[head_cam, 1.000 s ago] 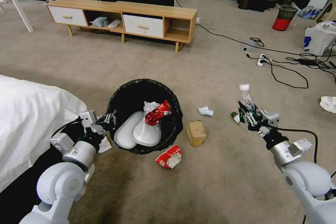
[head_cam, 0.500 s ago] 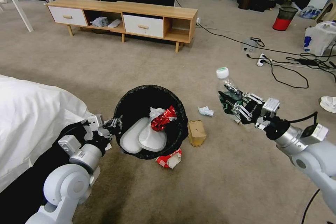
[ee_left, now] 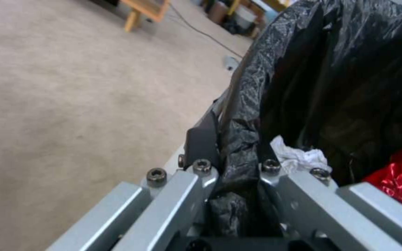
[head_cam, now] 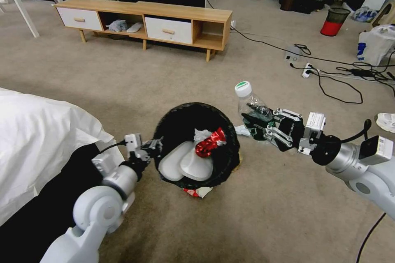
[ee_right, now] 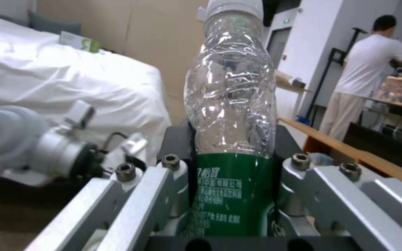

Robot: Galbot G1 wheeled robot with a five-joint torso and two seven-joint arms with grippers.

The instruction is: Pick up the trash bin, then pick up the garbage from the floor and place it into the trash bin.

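Observation:
The trash bin (head_cam: 224, 160), white with a black liner, hangs above the carpet, and my left gripper (head_cam: 157, 146) is shut on its left rim. The left wrist view shows that gripper (ee_left: 236, 164) pinching the liner (ee_left: 340, 80). Inside lie a crumpled red foil wrapper, a white tissue (head_cam: 200, 134) and two flat white pieces (head_cam: 187, 166). My right gripper (head_cam: 254, 125) is shut on a clear green-labelled bottle (head_cam: 251, 104), tilted just right of the bin's rim. The same bottle (ee_right: 231, 104) stands between the right gripper (ee_right: 231, 174) fingers. A red-white paper cup (head_cam: 197, 192) peeks out under the bin.
A white-covered bed (head_cam: 37, 144) fills the left. A low wooden cabinet (head_cam: 144, 20) stands at the back. Cables and a power strip (head_cam: 306, 70) cross the floor at the right, near a red-and-black mesh bin (head_cam: 334, 21), a white bag (head_cam: 374, 45) and a white shoe (head_cam: 386, 122).
My left arm has carried the bin to the right, covering the brown bag and part of the cup. My right gripper has lifted the bottle and moved it left to the bin's rim.

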